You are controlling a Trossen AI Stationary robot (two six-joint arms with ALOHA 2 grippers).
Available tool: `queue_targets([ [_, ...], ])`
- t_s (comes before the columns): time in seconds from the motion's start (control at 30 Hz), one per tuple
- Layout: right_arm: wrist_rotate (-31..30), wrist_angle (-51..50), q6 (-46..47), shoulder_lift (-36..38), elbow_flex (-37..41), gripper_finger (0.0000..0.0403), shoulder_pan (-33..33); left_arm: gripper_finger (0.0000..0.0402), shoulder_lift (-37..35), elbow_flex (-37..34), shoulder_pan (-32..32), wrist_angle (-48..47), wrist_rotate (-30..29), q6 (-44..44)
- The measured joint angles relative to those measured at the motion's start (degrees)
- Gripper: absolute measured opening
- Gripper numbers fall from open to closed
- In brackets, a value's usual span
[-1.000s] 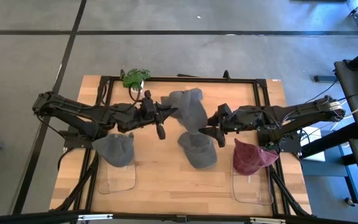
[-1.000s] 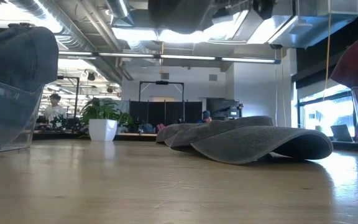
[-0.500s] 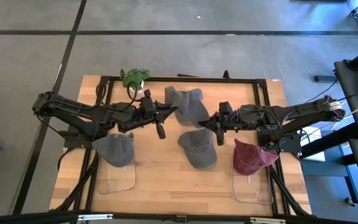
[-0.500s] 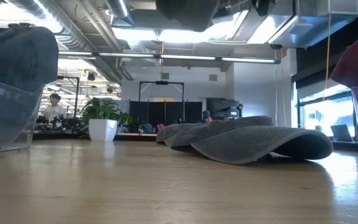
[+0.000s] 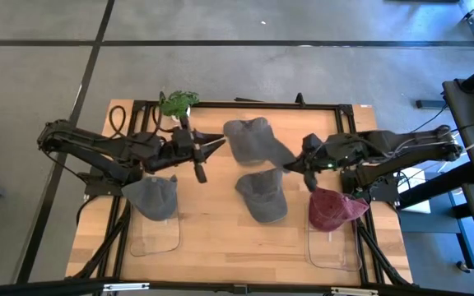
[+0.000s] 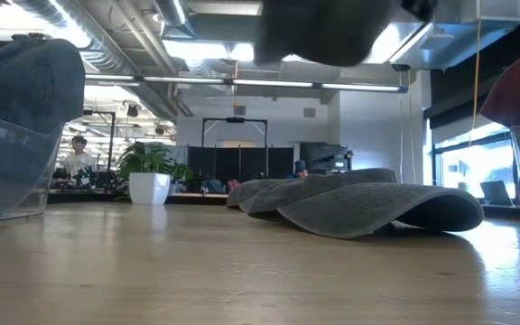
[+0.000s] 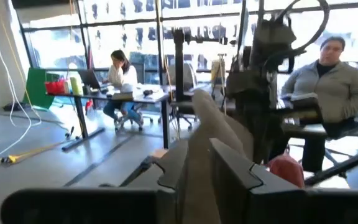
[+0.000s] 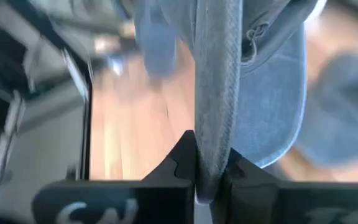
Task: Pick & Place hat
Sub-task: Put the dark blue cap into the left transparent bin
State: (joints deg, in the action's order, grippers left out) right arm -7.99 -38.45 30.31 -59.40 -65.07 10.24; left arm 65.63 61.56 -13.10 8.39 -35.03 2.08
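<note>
High view: soft grey fabric cap point(image 5: 252, 140) is clamped by right end effector point(image 5: 290, 164) and left end effector point(image 5: 217, 145) is letting go; the right clamp should be kept firm and level.

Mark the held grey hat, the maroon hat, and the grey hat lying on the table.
held hat point(image 5: 253, 141): high view, crown, hanging between both arms
maroon hat point(image 5: 334, 209): high view, crown, on right clear stand
table hat point(image 5: 262, 197): high view, crown, flat on wood

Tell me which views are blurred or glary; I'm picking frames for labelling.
Right wrist view: the table and background smear with motion blur, while the grey hat pinched in the right tool stays sharp. Low view: backlit, with bright ceiling lights and windows behind the hat on the table. Left wrist view: bright windows, soft focus overall. High view: evenly lit.
</note>
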Motion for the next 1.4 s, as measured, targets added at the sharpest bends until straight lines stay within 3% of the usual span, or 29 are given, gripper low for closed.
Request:
queue_targets([
  [0.23,4.2,-16.7,0.8,-2.6,-9.5,0.0016,0.0,0.0072,1.1,-0.6,1.3,-10.6,0.9,-13.5],
  [0.4,10.3,-24.3,-0.8,-5.2,-10.9,0.0016,0.0,0.0072,2.9,-2.1,2.5,-15.3,6.6,-18.3],
  [0.63,17.4,-17.4,-4.9,-5.6,-11.1,0.0016,0.0,0.0072,5.3,-2.1,2.9,-14.6,20.5,-17.1],
  [0.73,19.7,-14.0,-5.4,-5.3,-12.0,0.0016,0.2,0.0073,6.2,-2.1,2.8,-14.2,22.0,-16.5],
  [1.03,19.0,-14.0,-8.6,-5.3,-19.1,0.0016,0.8,0.0073,6.3,-2.1,2.7,-8.3,26.6,-15.9],
  [1.23,18.8,-14.6,-9.5,-5.3,-19.7,0.0016,0.8,0.0073,6.3,-2.1,2.7,-5.8,30.1,-15.9],
  [1.4,19.8,-16.6,-9.5,-5.3,-19.7,0.0016,0.8,0.0102,6.1,-2.1,2.7,-5.5,30.2,-17.2],
])
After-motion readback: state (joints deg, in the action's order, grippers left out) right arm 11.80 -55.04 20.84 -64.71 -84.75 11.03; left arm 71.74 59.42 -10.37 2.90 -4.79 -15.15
